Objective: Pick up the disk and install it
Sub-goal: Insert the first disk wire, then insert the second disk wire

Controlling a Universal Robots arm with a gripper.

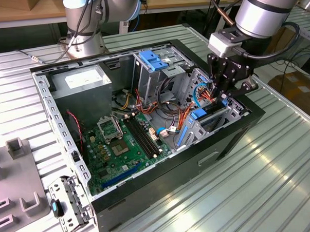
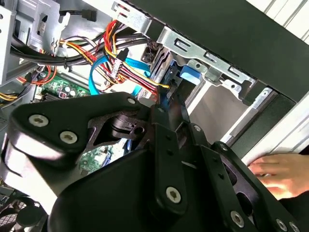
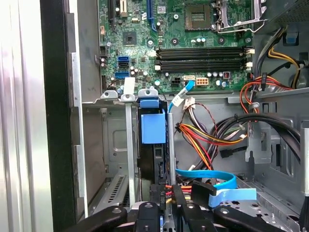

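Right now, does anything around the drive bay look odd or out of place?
Yes. A person's hand rests beside the black computer case in the second wrist view, close to the robot's hand, which is down in the bay over the disk. The cables lie loose but look intact.

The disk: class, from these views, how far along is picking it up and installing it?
Done: the disk stands edge-on in the drive bay of the open case, blue rail showing. In hand: the tool is at the disk's near end, inside the case. Left: full seating cannot be confirmed, and the tool has not yet drawn away.
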